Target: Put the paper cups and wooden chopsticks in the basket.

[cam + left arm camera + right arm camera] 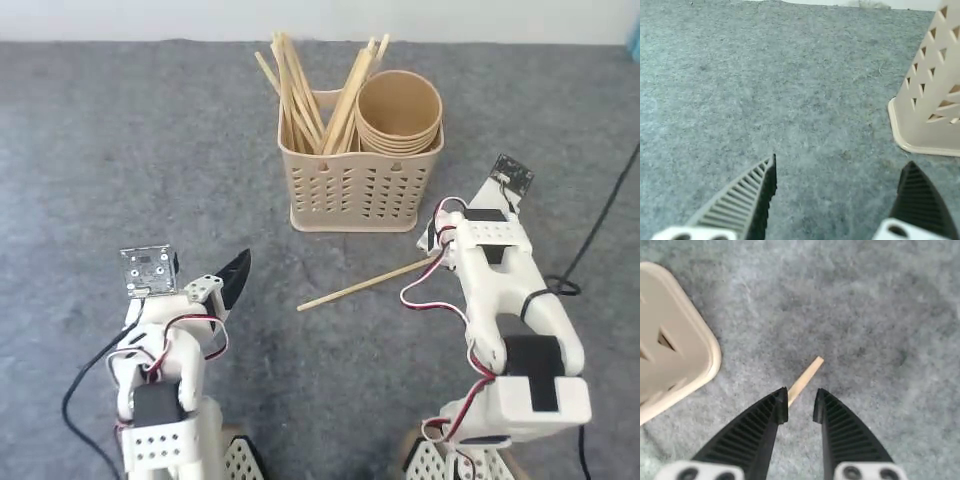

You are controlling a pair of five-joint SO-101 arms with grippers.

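- High view: a beige plastic basket with holes (360, 190) stands on the grey felt table cover (120, 150). A stack of brown paper cups (400, 110) sits in its right part, and a bundle of wooden chopsticks (305, 90) leans in its left part.
- High view: a single wooden chopstick (362, 285) lies flat on the felt in front of the basket, apart from it. One end of it reaches the right arm (495, 270). The left gripper (232, 280) is to the left of this stick and does not touch it.
- Left wrist view: the left gripper (840, 185) is spread wide and holds nothing. A corner of the basket (932, 90) is near.
- Right wrist view: the right gripper (800, 401) has its fingers a little apart, low over the felt. The end of the single wooden chopstick (807, 374) lies just at one fingertip and is not pinched.
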